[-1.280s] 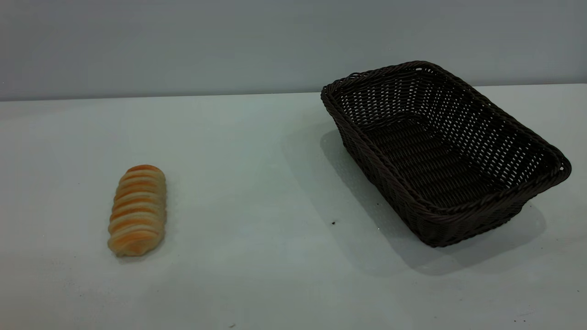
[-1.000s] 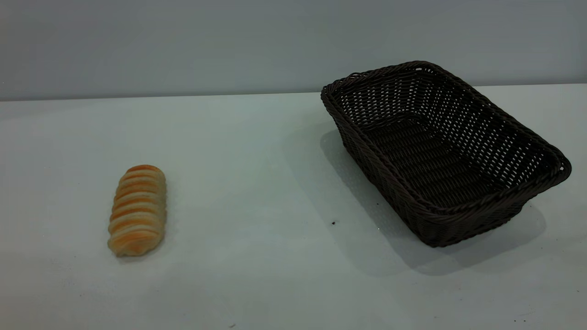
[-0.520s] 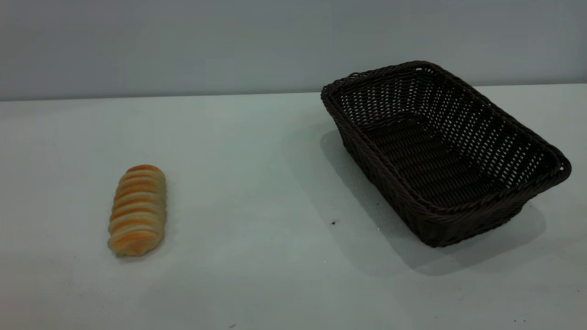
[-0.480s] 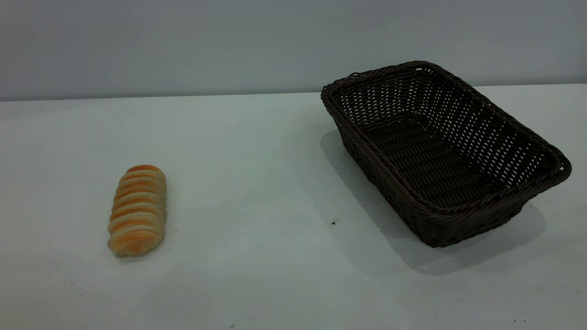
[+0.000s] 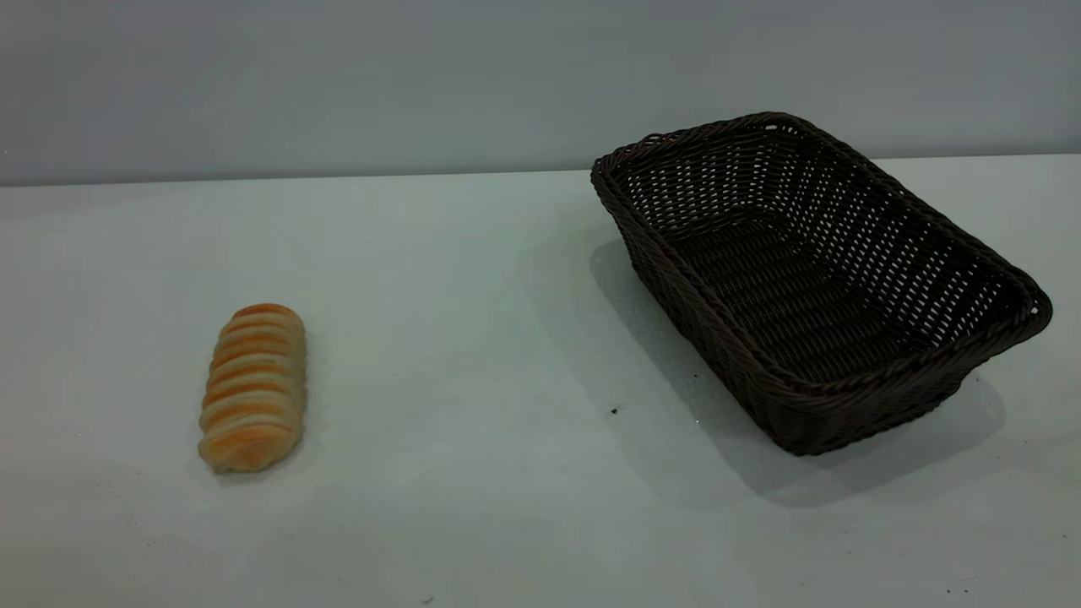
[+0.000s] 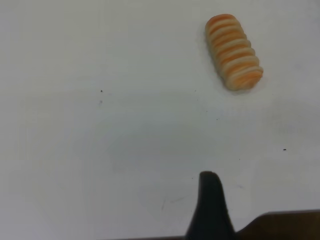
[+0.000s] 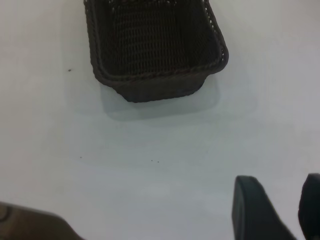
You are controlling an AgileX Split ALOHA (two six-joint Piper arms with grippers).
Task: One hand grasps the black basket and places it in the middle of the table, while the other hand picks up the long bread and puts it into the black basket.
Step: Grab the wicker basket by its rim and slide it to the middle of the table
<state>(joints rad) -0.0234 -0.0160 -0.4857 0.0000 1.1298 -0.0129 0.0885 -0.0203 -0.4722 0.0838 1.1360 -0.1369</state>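
A wide, pale grey-white desk (image 5: pixel 473 279) stretches in front of a plain grey wall (image 5: pixel 338 76). From the outside camera, neither of my arms appears; only two things sit on the desk.

On the left side, toward the front, lies the long bread (image 5: pixel 252 387), a small oblong roll, pale cream with golden-orange ridges across it. It lies flat, its length running from front to back, with nothing touching it.

On the right side stands the black basket (image 5: pixel 996 279), a large rectangular dark woven one with sloping open-weave sides and a braided rim. It sits upright, turned at an angle to the desk's edge, and it has nothing inside. It is well apart from the bread, with bare desk between them. A few tiny dark specks (image 5: pixel 614 411) dot the surface near the basket's front corner.

From my left wrist camera, I look down on the long bread (image 6: pixel 234 52) on the bare desk (image 6: pixel 100 150). Only one dark finger of my left hand (image 6: pixel 210 205) shows, well short of the bread and holding nothing; I cannot tell how wide that hand is spread.

From my right wrist camera, one short end of the black basket (image 7: pixel 155 82) shows ahead. My right hand (image 7: pixel 280 207) hovers over the bare desk (image 7: pixel 150 175), its two dark fingers (image 7: pixel 252 205) spread with a gap between them, gripping nothing, well apart from the basket.
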